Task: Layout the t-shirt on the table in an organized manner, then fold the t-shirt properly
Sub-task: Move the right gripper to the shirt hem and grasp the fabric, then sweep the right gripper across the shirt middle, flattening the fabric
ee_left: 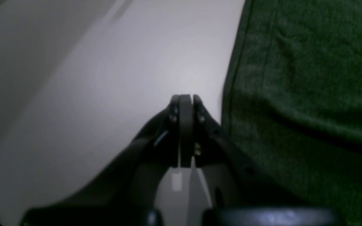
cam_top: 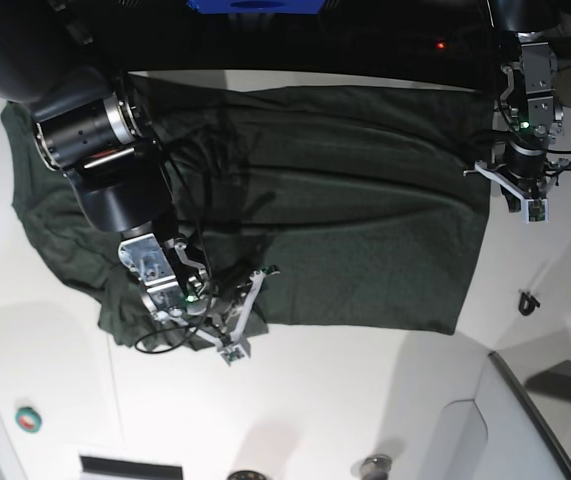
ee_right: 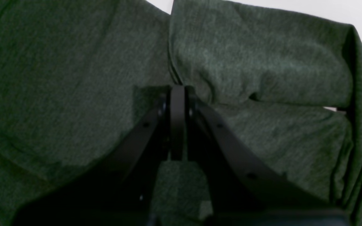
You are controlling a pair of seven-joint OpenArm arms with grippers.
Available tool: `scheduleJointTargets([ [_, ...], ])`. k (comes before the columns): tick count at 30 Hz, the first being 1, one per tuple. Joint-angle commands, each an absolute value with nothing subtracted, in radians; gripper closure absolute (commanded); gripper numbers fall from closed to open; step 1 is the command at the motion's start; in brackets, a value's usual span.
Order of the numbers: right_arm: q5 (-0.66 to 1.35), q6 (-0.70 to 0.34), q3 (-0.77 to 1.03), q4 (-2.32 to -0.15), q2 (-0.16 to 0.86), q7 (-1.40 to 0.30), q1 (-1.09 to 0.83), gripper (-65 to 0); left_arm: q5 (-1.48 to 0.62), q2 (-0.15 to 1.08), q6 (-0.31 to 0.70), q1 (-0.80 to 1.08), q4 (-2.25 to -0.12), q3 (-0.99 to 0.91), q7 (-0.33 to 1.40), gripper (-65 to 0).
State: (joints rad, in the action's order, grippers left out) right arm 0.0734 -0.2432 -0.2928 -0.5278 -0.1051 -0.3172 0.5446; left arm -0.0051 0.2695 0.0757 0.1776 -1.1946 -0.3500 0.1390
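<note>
The dark green t-shirt [cam_top: 365,220] lies spread and wrinkled across the white table [cam_top: 365,400]. My right gripper [cam_top: 255,285] is at the shirt's near edge, left of centre. In the right wrist view the right gripper [ee_right: 178,88] is shut, its tips pinching a fold of the t-shirt [ee_right: 250,62], and cloth fills nearly the whole frame. My left gripper [cam_top: 513,180] hangs beside the shirt's right edge. In the left wrist view the left gripper [ee_left: 185,96] is shut with nothing in it, over bare table [ee_left: 105,78], with the t-shirt [ee_left: 309,78] hem just to its right.
A small black item [cam_top: 528,300] lies on the table right of the shirt. A round green and red object [cam_top: 28,418] sits at the near left. A grey panel [cam_top: 540,420] stands at the lower right. The right arm's thick body [cam_top: 95,140] overhangs the shirt's left part.
</note>
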Motion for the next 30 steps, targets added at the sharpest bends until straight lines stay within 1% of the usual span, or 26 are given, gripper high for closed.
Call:
scheduleJointTargets([
  [1,0.077,-0.234,-0.292,-0.541,-0.111,-0.302,0.578,-0.5,-0.007,0.286,0.065,0.171,-1.208,-0.355,0.11,0.0],
  [6,0.077,-0.24,-0.294,-0.561,-0.111,-0.305,0.582,-0.2,-0.007,0.286,0.065,0.171,-1.214,-0.355,0.11,0.0],
  [8,0.077,-0.24,-0.295,-0.631,-0.111,-0.318,0.575,0.0,-0.007,0.286,0.065,0.171,-1.216,-0.355,0.11,0.0],
  [12,0.077,-0.243,-0.297,-0.881,-0.101,-0.464,0.518,0.0,-0.007,0.286,0.065,0.171,-1.213,-0.355,0.11,0.0],
  [14,0.076,-0.243,-0.297,-1.047,-0.076,-0.521,0.479,0.0,-0.007,0.286,0.065,0.17,-1.21,-0.355,0.11,0.0],
  [18,0.077,-0.249,-0.297,-1.311,-0.044,-0.644,0.42,0.0,-0.007,0.286,0.065,0.162,-1.21,-0.355,0.11,0.0],
  [21,0.077,-0.318,-0.298,-1.5,-0.03,-0.717,0.354,0.0,-0.007,0.286,0.065,0.159,-1.214,-0.355,0.11,0.0],
  [26,0.077,-0.421,-0.294,-1.793,-0.001,-0.8,0.179,0.0,-0.007,0.286,0.065,0.157,-1.216,-0.355,0.11,0.0],
  [28,0.079,-0.484,-0.298,-1.888,0.025,-0.797,0.087,0.0,-0.007,0.286,0.065,0.156,-1.213,-0.355,0.11,0.0],
  [30,0.079,-0.575,-0.298,-1.974,0.025,-0.797,-0.001,0.0,-0.002,0.286,0.065,0.151,-1.211,-0.355,0.11,0.0],
])
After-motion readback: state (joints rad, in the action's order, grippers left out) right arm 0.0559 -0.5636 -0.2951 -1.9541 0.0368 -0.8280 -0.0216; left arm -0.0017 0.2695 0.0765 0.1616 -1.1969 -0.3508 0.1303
